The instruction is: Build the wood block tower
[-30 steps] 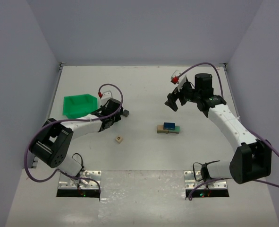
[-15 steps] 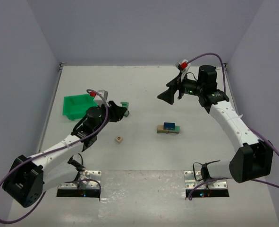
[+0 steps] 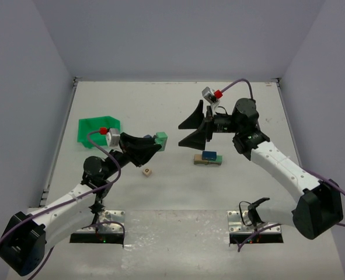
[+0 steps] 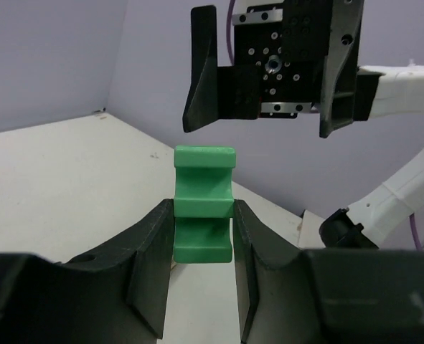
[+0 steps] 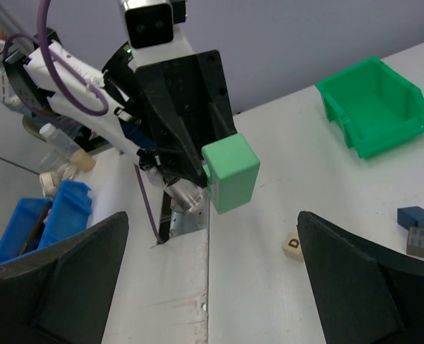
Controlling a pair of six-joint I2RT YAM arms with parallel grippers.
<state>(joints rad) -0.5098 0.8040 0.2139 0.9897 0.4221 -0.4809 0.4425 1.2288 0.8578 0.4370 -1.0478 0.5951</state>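
**Green block held out across the gap, right jaws wide to meet it**

From above, we see the left gripper (image 3: 156, 142) closed on a green block (image 3: 160, 139), clear of the table (image 3: 178, 195) and pointed toward the other arm. We judge it is presented this way so the right side can take it and set it on the stack. The left arm stretches up and forward from its base, wrist roughly level. The right gripper (image 3: 192, 129) faces it, jaws spread fully and holding nothing, its arm bent in toward the centre. The wood block tower (image 3: 208, 158) sits on the table just near of that gripper, low, blue on tan. A green bin (image 3: 97, 129) lies at the left, and a lettered cube (image 3: 147, 172) lies below the raised block.

From the left wrist, we see the block pinched by its lower half, its top left free, probably as room for a second grip. The right gripper stands beyond and above it.

From the right wrist, we see the block between the wide jaws, touching neither. A loose blue piece (image 5: 415, 216) and a grey block (image 5: 420, 241) lie at the right
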